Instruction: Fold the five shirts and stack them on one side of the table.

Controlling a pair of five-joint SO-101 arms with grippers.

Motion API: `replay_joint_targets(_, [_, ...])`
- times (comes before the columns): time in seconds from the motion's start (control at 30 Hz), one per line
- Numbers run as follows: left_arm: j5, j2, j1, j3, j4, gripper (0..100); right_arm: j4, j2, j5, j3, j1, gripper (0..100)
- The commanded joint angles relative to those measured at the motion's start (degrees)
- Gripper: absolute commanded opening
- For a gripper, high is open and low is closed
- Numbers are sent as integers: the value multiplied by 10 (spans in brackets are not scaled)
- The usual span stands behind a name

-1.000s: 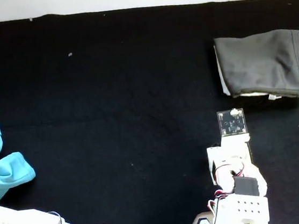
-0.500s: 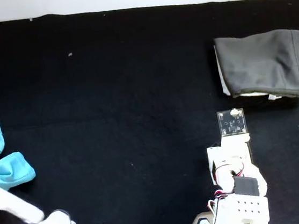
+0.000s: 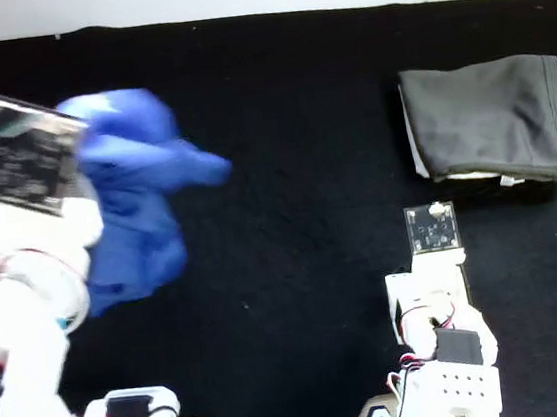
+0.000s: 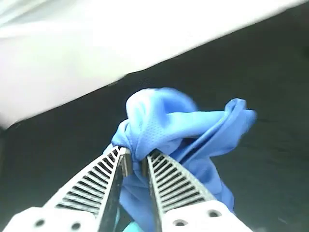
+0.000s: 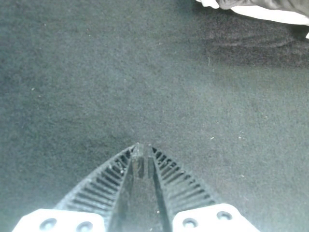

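High view: the left arm (image 3: 22, 258) stands raised over the left half of the black-covered table (image 3: 284, 168), with a bunched blue shirt (image 3: 137, 199) hanging beside its wrist. Its folds trail toward the table's middle; whether its lower edge touches the cloth cannot be told. At the far right, a folded grey shirt (image 3: 485, 120) lies flat on the table, with the edge of a white garment (image 3: 471, 176) showing under its near side. The right arm (image 3: 439, 291) sits low at the near edge, just short of that pile and apart from it. Left wrist view: the left gripper (image 4: 136, 157) is clenched on a knot of the blue shirt's mesh fabric, the rest of the shirt spilling beyond and below the fingers (image 4: 166, 186). Right wrist view: the right gripper (image 5: 139, 152) is closed on nothing, its tips together above bare black cloth, the pile's white edge well ahead of it.
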State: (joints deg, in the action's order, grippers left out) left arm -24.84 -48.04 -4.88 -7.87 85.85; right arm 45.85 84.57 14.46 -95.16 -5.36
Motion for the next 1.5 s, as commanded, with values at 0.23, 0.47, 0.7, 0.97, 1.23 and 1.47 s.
replay_joint_targets(0.23, [4,11,79,332,-66,11,-1,6,-3,-43,3,29])
replay_joint_targets(0.47, [4,32,23,484,-149,203,-1,6,-3,-43,3,29])
replay_joint_targets(0.7, [1,36,-168,487,-148,223,0,6,-3,-43,3,29])
replay_joint_targets(0.97, [-21,36,-378,506,-148,225,109,2,19,62,51,31])
replay_joint_targets(1.23, [-134,36,-473,527,-147,224,206,-96,19,308,153,31])
replay_joint_targets(1.47, [-162,96,-598,527,-147,224,284,-385,18,550,260,171])
